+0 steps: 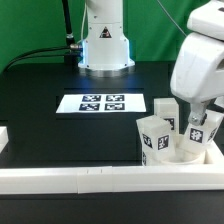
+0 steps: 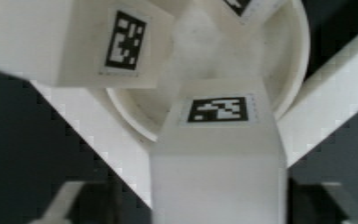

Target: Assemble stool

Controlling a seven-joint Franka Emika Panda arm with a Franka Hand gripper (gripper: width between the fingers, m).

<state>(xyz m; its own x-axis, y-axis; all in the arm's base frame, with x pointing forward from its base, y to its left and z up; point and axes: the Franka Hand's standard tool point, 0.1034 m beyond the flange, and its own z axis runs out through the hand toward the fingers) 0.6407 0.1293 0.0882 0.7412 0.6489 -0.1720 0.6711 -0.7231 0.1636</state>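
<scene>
1. In the exterior view, the gripper point(image 1: 196, 128) is being held low over the stool point(image 1: 172, 142), at the exterior view's right, on the black table point(image 1: 40, 105). The fingers are being closed around one white leg point(image 1: 197, 131) that is standing up from the seat.
2. In this view, the stool is being kept just inside the white border rails point(image 1: 60, 178), well apart from the marker board point(image 1: 103, 102). Several legs with black-and-white tags are being shown sticking up from the round white seat point(image 1: 183, 150) (some are leaning a little).
3. In the wrist view, a long white leg point(image 2: 220, 165) is standing between the dark fingertips point(image 2: 91, 203). The round seat point(image 2: 274, 60) is being seen beyond it, with another tagged leg point(image 2: 119, 45) close by.
4. To do this step well, the leg should be held straight and turned gently, so that it is being seated fully in its socket (probably). The grip should be kept firm, so nothing is being tipped.
</scene>
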